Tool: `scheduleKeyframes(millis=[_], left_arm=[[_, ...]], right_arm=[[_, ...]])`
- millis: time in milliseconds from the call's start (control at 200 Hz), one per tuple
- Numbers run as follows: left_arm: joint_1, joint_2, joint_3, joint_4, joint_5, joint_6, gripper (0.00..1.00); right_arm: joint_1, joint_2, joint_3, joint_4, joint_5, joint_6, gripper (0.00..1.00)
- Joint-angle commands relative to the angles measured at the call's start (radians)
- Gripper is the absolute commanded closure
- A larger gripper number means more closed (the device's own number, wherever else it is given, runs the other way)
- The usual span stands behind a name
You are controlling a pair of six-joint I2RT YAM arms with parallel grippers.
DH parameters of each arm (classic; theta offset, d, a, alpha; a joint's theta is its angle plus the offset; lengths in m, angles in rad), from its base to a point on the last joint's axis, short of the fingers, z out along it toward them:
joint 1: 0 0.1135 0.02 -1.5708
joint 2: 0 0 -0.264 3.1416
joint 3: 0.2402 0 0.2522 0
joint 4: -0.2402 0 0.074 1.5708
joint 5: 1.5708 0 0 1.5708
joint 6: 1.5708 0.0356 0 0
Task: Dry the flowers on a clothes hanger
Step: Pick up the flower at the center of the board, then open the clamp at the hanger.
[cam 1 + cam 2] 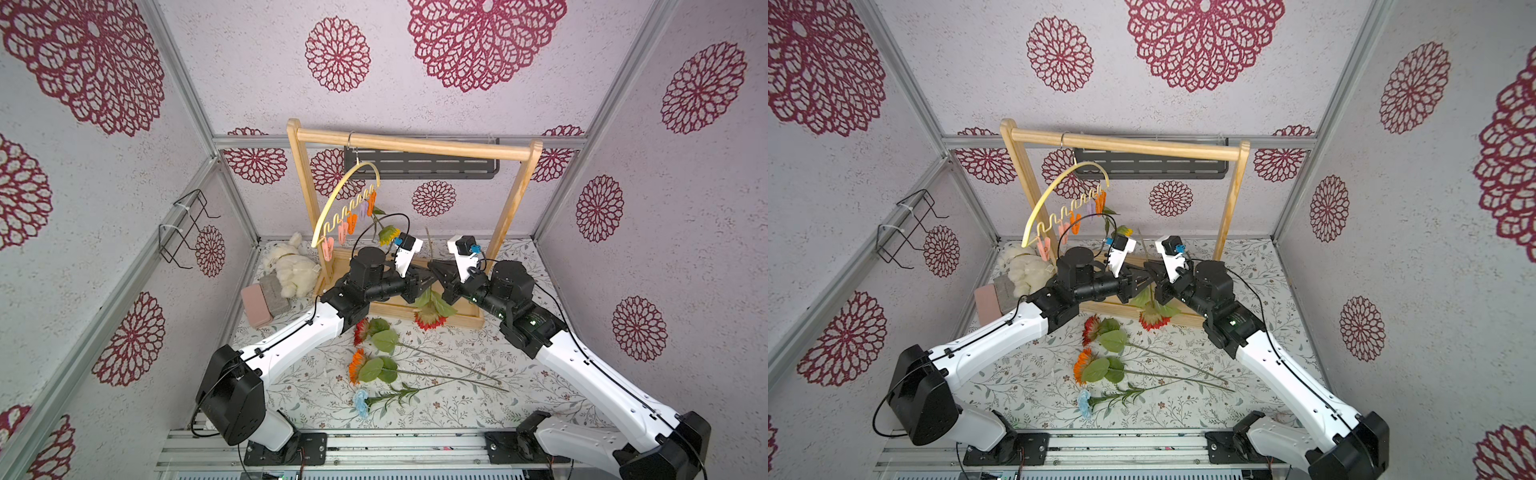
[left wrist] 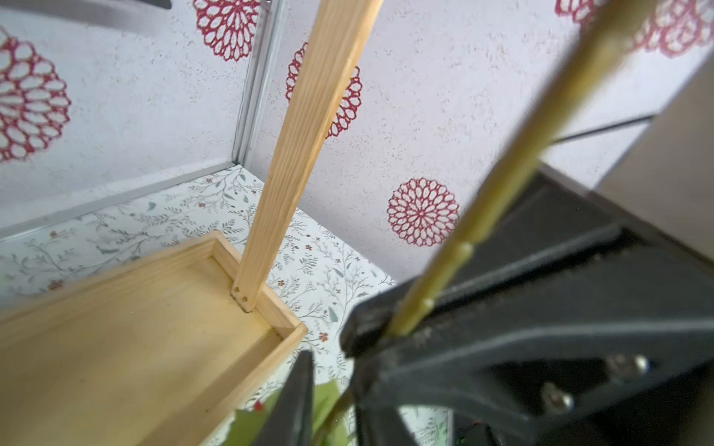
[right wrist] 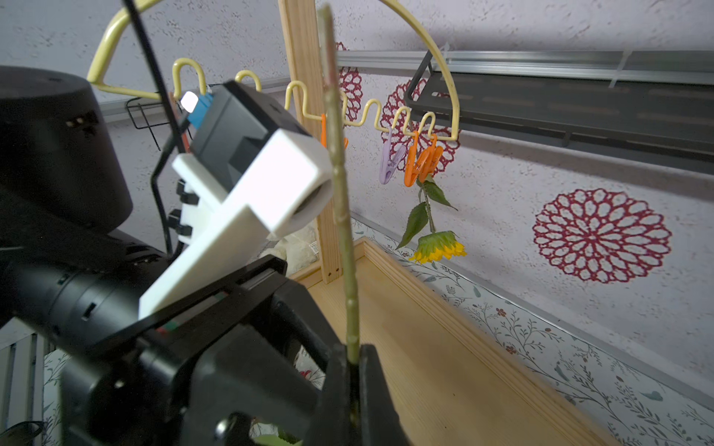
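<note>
One red flower [image 1: 430, 318], head down: right gripper [image 3: 353, 370] pinches thin stem [image 3: 342, 216]; left gripper [image 1: 423, 276] closing just below. Likely light, springy; hold mid-stem.

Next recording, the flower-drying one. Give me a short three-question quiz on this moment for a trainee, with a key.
1. True or false: the right gripper is closed on the stem of a red artificial flower whose head hangs downward.
2. How many flowers lie on the floral-print table cover?
3. The yellow artificial flower hangs head-down from the pale yellow wavy-bar clothes hanger. Which colour of clothespin holds it? A. pink B. orange C. lilac

Key
1. True.
2. Three: a second red flower, an orange flower and a light blue flower.
3. B, the orange clothespin.
</note>
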State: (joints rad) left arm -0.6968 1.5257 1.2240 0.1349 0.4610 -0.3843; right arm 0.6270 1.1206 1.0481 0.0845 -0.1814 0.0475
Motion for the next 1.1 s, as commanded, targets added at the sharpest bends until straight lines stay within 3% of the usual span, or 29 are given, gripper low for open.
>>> scheduleKeyframes(millis=[0, 40, 100, 185, 405, 555, 886, 1096], left_arm=[[0.003, -0.009, 0.002, 0.067, -0.020, 0.001, 1.00], [0.003, -0.016, -0.008, 0.081, -0.009, 0.004, 1.00], [0.004, -0.027, -0.024, 0.100, 0.017, 0.014, 1.00], [0.010, -0.050, -0.045, 0.095, 0.063, 0.042, 1.00], [0.101, -0.135, -0.152, 0.089, 0.166, 0.009, 1.00], [0.135, -0.259, -0.249, -0.020, 0.121, 0.074, 1.00], [0.190, -0.627, -0.526, -0.105, -0.115, 0.093, 1.00], [0.284, -0.787, -0.589, -0.201, -0.185, 0.026, 1.00]], right_arm=[[0.005, -0.012, -0.002, 0.025, -0.023, 0.007, 1.00], [0.005, -0.015, -0.003, 0.022, -0.020, 0.005, 0.99], [0.005, -0.028, -0.010, 0.019, -0.033, -0.013, 0.78], [0.000, -0.063, -0.028, 0.032, -0.090, -0.053, 0.64], [-0.132, -0.086, -0.028, 0.096, -0.425, 0.015, 0.47], [-0.213, -0.059, -0.049, 0.217, -0.513, 0.107, 0.46], [-0.216, 0.157, 0.049, 0.290, -0.377, 0.135, 0.48], [-0.181, 0.318, 0.152, 0.331, -0.336, 0.122, 0.49]])
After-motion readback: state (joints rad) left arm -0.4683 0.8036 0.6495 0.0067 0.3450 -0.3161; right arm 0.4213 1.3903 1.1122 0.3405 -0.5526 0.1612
